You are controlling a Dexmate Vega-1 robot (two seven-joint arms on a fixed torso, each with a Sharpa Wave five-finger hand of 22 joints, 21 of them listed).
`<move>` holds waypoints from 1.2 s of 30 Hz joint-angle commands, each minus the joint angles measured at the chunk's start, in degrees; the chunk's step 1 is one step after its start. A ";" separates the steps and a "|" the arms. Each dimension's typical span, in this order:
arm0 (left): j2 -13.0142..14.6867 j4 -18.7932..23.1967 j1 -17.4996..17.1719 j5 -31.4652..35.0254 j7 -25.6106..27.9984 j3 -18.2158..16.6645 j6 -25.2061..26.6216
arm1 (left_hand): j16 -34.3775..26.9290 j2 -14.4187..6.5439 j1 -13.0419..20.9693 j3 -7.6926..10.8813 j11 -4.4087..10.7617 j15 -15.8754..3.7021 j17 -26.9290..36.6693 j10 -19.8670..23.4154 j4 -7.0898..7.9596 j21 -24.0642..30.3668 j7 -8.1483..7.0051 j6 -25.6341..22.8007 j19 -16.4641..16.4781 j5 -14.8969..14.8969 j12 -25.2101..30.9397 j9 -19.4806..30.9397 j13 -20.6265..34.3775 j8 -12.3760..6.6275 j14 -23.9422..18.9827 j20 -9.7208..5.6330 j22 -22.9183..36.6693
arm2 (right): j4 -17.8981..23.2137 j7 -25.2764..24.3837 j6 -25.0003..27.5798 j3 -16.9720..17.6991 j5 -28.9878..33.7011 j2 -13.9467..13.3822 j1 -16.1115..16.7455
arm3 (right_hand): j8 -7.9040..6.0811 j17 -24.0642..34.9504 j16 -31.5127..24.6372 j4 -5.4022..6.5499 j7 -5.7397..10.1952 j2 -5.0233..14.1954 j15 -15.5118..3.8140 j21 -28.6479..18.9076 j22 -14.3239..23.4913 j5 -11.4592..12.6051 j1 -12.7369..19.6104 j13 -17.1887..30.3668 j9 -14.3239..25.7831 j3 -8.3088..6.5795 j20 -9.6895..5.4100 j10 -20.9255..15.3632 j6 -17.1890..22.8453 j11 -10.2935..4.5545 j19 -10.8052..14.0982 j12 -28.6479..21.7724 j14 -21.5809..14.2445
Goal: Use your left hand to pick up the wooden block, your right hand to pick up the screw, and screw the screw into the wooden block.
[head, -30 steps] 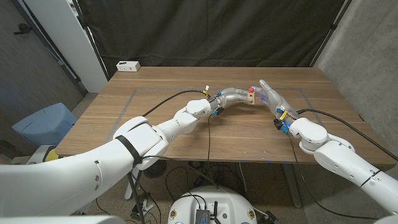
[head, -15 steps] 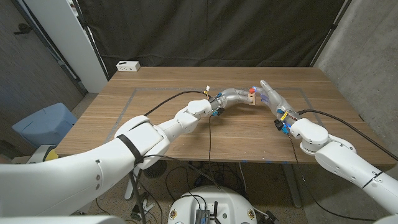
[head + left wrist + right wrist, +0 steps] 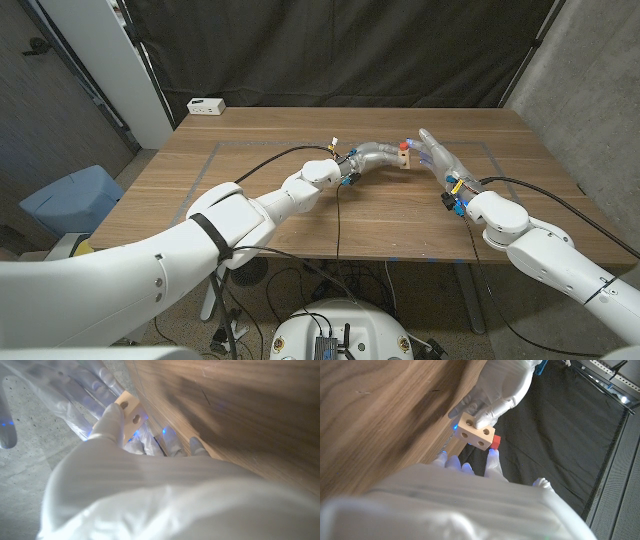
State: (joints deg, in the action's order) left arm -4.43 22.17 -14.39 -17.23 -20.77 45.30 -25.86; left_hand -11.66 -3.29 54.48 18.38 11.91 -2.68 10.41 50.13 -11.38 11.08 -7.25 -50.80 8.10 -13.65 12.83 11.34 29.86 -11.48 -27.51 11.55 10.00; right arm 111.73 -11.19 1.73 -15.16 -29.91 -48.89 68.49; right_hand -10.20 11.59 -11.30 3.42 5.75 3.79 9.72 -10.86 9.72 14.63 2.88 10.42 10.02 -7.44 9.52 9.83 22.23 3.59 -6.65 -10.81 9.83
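Over the table's middle, my left hand [image 3: 372, 154] holds a small pale wooden block [image 3: 402, 158] lifted above the wood. In the right wrist view the block [image 3: 476, 435] shows four round holes, with the left hand [image 3: 495, 390] gripping it from behind. A red-headed screw [image 3: 494, 441] sits against the block's end, near the fingertips of my right hand [image 3: 470, 467]. From the head view the red screw [image 3: 405, 143] is at the block's upper edge and the right hand [image 3: 432, 155] is near it on the right. The left wrist view shows the block [image 3: 131, 410] past my left hand [image 3: 112, 422].
A white box [image 3: 206, 105] stands at the table's back left corner. A black cable [image 3: 337, 205] runs from the left wrist across the table [image 3: 260, 135] to its front edge. A dark curtain hangs behind the table.
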 commanded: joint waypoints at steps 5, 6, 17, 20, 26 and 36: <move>-0.32 -0.73 0.66 -0.28 0.35 0.23 1.59 | -0.05 -1.37 -1.07 2.89 0.02 -1.44 0.17 0.46 2.51 0.16 -0.07 -0.43 0.23 -0.48 0.15 0.31 0.23 -0.19 0.03 0.23 0.16 | 0.81 0.60 1.21 -0.90 0.23 -0.30 -0.56 | -0.53 0.10 -0.44 0.22 0.09 0.46 -0.20 -0.17 0.23 0.46 -0.22 -0.02 0.17 -0.17 0.39 5.32 0.40 0.24 -0.24 -0.17 10.44; -0.35 -0.76 0.69 -0.32 0.39 0.24 1.72 | -0.04 -1.39 -1.08 2.90 -0.06 -1.41 0.17 0.42 2.52 0.15 0.05 -0.49 0.21 -0.49 0.13 0.31 0.23 -0.22 0.05 0.20 0.16 | 0.85 0.70 1.28 -0.99 0.25 -0.34 -0.64 | -0.53 0.10 -0.44 0.22 0.11 0.46 -0.24 -0.17 0.23 0.47 -0.21 -0.02 0.17 -0.17 0.38 5.32 0.40 0.24 -0.24 -0.17 10.46; -0.41 -0.99 1.16 -0.47 0.77 0.53 2.88 | -0.01 -1.39 -1.08 2.97 0.06 -1.45 0.14 0.51 2.49 0.15 0.19 -0.54 0.20 -0.50 0.17 0.31 0.25 -0.24 0.04 0.30 0.16 | 1.34 1.31 2.26 -1.92 0.13 -0.40 -1.38 | -0.52 0.07 -0.43 0.27 0.13 0.49 -0.15 -0.18 0.22 0.59 -0.15 -0.02 0.17 -0.17 0.38 5.27 0.42 0.25 -0.25 -0.18 10.44; -0.38 -0.99 1.15 -0.55 0.74 0.54 2.92 | 0.00 -1.40 -1.12 2.97 0.02 -1.45 0.15 0.58 2.51 0.14 -0.04 -0.40 0.18 -0.50 0.19 0.31 0.22 -0.18 0.06 0.28 0.16 | 1.31 1.39 1.98 -2.06 0.29 -0.39 -1.40 | -0.52 0.06 -0.42 0.28 0.11 0.50 -0.20 -0.18 0.22 0.61 -0.13 -0.02 0.17 -0.17 0.40 5.25 0.41 0.28 -0.26 -0.19 10.46; -0.23 -0.95 1.09 -0.54 0.74 0.63 2.68 | 0.02 -1.37 -1.14 3.00 0.00 -1.46 0.13 0.58 2.50 0.16 0.12 -0.52 0.22 -0.51 0.18 0.31 0.20 -0.23 0.07 0.21 0.16 | 1.49 0.67 1.62 -1.72 0.43 -0.28 -1.06 | -0.53 0.05 -0.41 0.30 0.15 0.52 -0.14 -0.18 0.22 0.66 -0.10 -0.02 0.17 -0.17 0.40 5.23 0.46 0.28 -0.26 -0.19 10.46; -0.04 -0.85 1.03 -0.49 0.64 0.64 2.10 | 0.00 -1.41 -1.10 3.00 -0.05 -1.42 0.16 0.61 2.47 0.15 0.00 -0.39 0.22 -0.51 0.21 0.31 0.22 -0.17 0.09 0.28 0.16 | 1.52 -0.58 1.04 -0.17 0.39 -0.45 -0.07 | -0.52 0.04 -0.47 0.33 0.18 0.54 -0.22 -0.21 0.22 0.73 -0.05 -0.02 0.18 -0.17 0.37 5.03 0.44 0.37 -0.20 -0.26 10.29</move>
State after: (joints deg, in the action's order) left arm -4.69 21.26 -13.35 -17.72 -20.10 45.86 -23.26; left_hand -11.66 -3.27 54.46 18.38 11.88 -2.68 10.42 50.08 -11.38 11.08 -7.11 -50.56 8.10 -13.74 12.60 11.35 29.88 -11.46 -27.51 11.55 10.00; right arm 113.04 -10.60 3.34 -16.86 -29.46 -49.23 67.39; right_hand -10.83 11.45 -11.30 3.41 6.15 3.79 9.72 -10.85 9.73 15.06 2.89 10.41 10.12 -7.45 9.52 9.83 22.62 3.59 -6.65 -10.81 9.83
